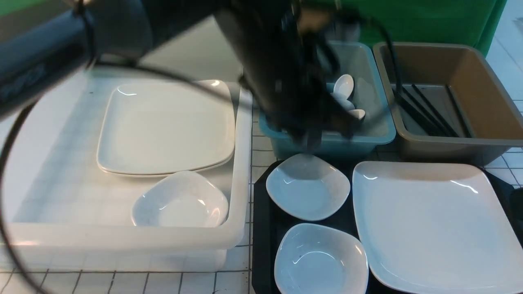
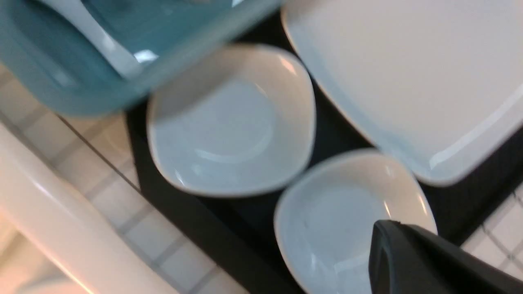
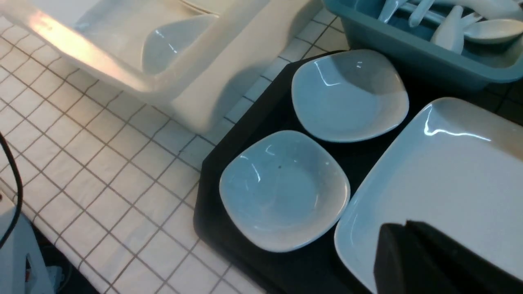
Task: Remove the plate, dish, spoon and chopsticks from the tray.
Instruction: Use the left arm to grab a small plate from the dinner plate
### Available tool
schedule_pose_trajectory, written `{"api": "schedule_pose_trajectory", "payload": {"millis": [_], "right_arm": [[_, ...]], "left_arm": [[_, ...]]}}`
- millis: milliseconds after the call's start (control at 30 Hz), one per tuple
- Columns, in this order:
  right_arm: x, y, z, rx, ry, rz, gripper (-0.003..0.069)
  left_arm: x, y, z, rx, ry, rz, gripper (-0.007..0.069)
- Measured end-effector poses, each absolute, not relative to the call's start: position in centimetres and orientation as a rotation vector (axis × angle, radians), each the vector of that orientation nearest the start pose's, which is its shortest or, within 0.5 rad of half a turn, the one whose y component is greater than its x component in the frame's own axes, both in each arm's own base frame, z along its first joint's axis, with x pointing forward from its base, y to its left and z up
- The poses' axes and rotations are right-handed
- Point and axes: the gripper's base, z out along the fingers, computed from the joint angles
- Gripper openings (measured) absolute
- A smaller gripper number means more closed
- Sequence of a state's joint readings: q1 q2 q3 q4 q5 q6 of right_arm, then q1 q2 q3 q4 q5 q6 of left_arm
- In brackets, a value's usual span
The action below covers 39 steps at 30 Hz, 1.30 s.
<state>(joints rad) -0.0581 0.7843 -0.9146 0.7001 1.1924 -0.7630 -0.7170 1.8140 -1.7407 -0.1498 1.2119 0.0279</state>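
The black tray (image 1: 261, 228) holds a large white plate (image 1: 429, 224) on its right half. Two small white dishes, one far (image 1: 307, 187) and one near (image 1: 320, 261), sit on its left half. My left arm reaches across, blurred, and its gripper (image 1: 312, 139) hangs shut and empty by the teal tub's front rim, above the tray's far edge. In the left wrist view this gripper (image 2: 384, 232) shows in front of a dish (image 2: 339, 220). My right gripper (image 3: 402, 228) is shut and empty, outside the front view. Spoons (image 1: 343, 86) lie in the teal tub and chopsticks (image 1: 425, 110) in the brown tub.
A white tub (image 1: 241, 163) on the left holds stacked large plates (image 1: 167, 126) and a small dish (image 1: 179, 202). The teal tub (image 1: 380, 134) and brown tub (image 1: 470, 69) stand just behind the tray. A black cable (image 1: 8, 163) loops over the left side.
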Motion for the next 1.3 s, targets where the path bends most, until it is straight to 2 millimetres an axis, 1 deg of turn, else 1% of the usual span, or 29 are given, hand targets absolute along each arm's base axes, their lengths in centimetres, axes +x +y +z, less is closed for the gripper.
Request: {"api": "schedule_pose_trajectory", "payload": {"millis": [33,100,133,167,200,233,333,400,467,500,533,567,600,633,733,800,900,1000,1067,1200,1300], "right_arm": [[11.6,4.8,36.9,-0.729,2.176,0.526,0.0003],[11.6,4.8,36.9,-0.732,2.18,0.531,0.0003],[11.5,4.8,36.8,-0.734,2.182,0.532,0.0003],[11.5,4.8,36.8,-0.734,2.182,0.532,0.0003],[11.5,4.8,36.8,-0.732,2.182,0.532,0.0003],[11.5,4.8,36.8,-0.732,2.182,0.532,0.0003],[11.5,4.8,36.9,-0.731,2.183,0.533,0.0003],[11.5,4.8,36.8,-0.729,2.184,0.535,0.0003],[11.5,4.8,36.8,-0.728,2.186,0.537,0.0003],[11.5,4.8,36.8,-0.726,2.186,0.537,0.0003],[11.5,4.8,36.8,-0.721,2.189,0.54,0.0003],[11.5,4.8,36.8,-0.722,2.189,0.54,0.0003],[11.5,4.8,36.8,-0.715,2.193,0.544,0.0003],[11.5,4.8,36.8,-0.708,2.195,0.547,0.0003],[11.5,4.8,36.8,-0.67,2.214,0.561,0.0003],[11.5,4.7,36.7,-0.638,2.239,0.556,0.0003],[11.6,4.0,36.2,-0.583,2.316,0.474,0.0003],[11.7,2.8,35.1,-0.52,2.426,0.325,0.0003],[11.7,2.4,34.6,-0.5,2.463,0.281,0.0003],[11.6,2.3,34.0,-0.482,2.493,0.276,0.0003],[11.6,2.3,33.9,-0.481,2.496,0.277,0.0003]], "left_arm": [[26.3,-26.6,31.2,1.077,2.696,-0.35,-0.0001],[24.5,-26.7,29.3,1.167,2.742,-0.316,0.0],[23.2,-27.0,27.7,1.235,2.766,-0.288,0.0007],[23.3,-27.0,27.7,1.234,2.763,-0.287,0.0008],[22.2,-27.5,26.3,1.305,2.758,-0.264,0.0021],[21.5,-28.0,25.3,1.383,2.713,-0.252,0.0039],[20.4,-29.4,24.1,1.529,2.561,-0.241,0.0111],[19.9,-30.2,23.9,1.564,2.489,-0.252,0.0162],[19.2,-31.0,23.8,1.61,2.404,-0.266,0.0236],[19.1,-31.1,23.8,1.621,2.388,-0.268,0.0252],[18.7,-31.6,23.4,1.676,2.33,-0.266,0.0315],[18.6,-31.7,23.3,1.691,2.317,-0.265,0.0331],[18.3,-32.1,22.7,1.746,2.275,-0.256,0.0391],[18.2,-32.3,22.2,1.773,2.256,-0.249,0.0424],[18.4,-32.9,20.7,1.808,2.241,-0.226,0.0491],[18.7,-33.0,19.8,1.824,2.239,-0.2,0.0513],[19.1,-33.1,18.4,1.854,2.239,-0.136,0.0524],[19.4,-33.2,17.7,1.846,2.249,-0.096,0.0526],[19.5,-33.2,17.6,1.843,2.241,-0.089,0.0526],[19.7,-33.4,17.6,1.834,2.208,-0.077,0.0526],[19.8,-33.4,17.7,1.833,2.192,-0.065,0.0501]]}}
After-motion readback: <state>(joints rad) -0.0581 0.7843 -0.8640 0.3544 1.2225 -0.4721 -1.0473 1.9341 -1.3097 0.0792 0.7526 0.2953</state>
